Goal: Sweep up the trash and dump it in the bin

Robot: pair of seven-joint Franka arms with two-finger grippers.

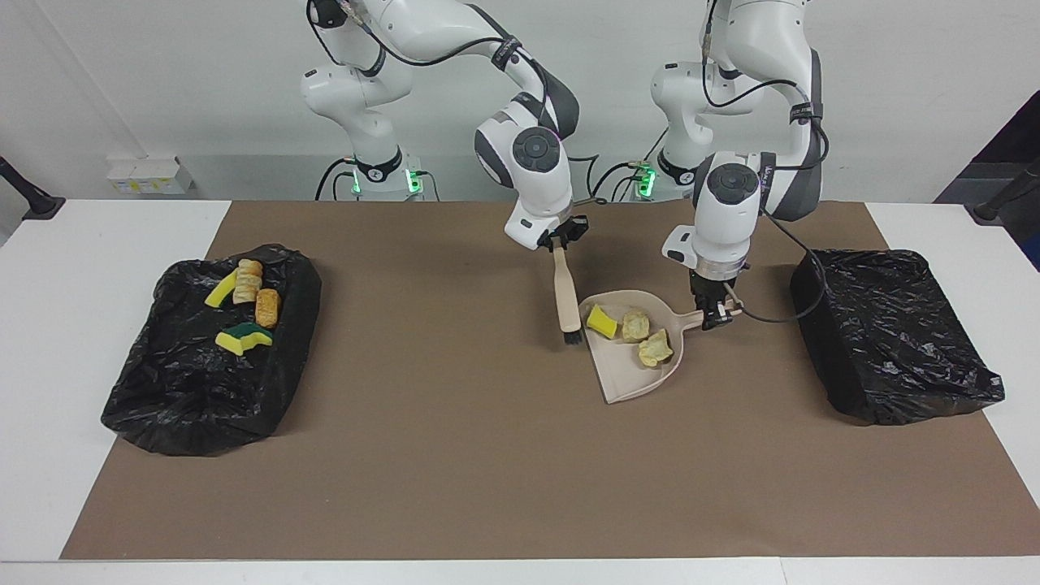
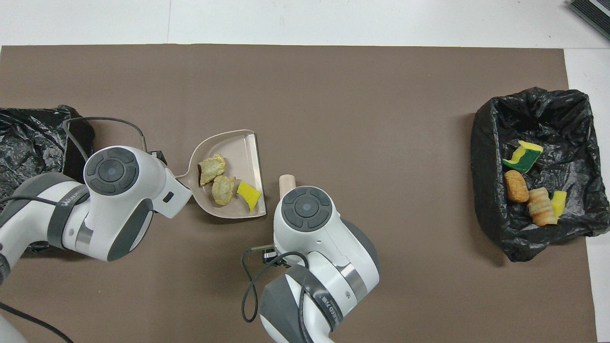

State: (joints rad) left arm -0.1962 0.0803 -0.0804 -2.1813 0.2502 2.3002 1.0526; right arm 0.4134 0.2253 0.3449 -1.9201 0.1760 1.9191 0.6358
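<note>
My left gripper (image 1: 719,313) is shut on the handle of the beige dustpan (image 1: 630,374), which seems to lie flat on the brown mat. In the pan lie three pieces of trash: a yellow sponge bit (image 1: 602,321) and two tan chunks (image 1: 634,325) (image 1: 655,348). They also show in the overhead view (image 2: 224,183). My right gripper (image 1: 557,238) is shut on the beige hand brush (image 1: 562,288). The brush slants forward with its dark bristles (image 1: 571,334) at the pan's open edge. Several more scraps (image 1: 246,284) lie in the black-lined bin (image 1: 162,390).
The bin holding scraps stands at the right arm's end of the table (image 2: 486,143). A second black-bagged bin (image 1: 894,341) stands at the left arm's end, beside the left gripper. The brown mat (image 1: 455,455) covers the table's middle. In the overhead view both wrists hide their grippers.
</note>
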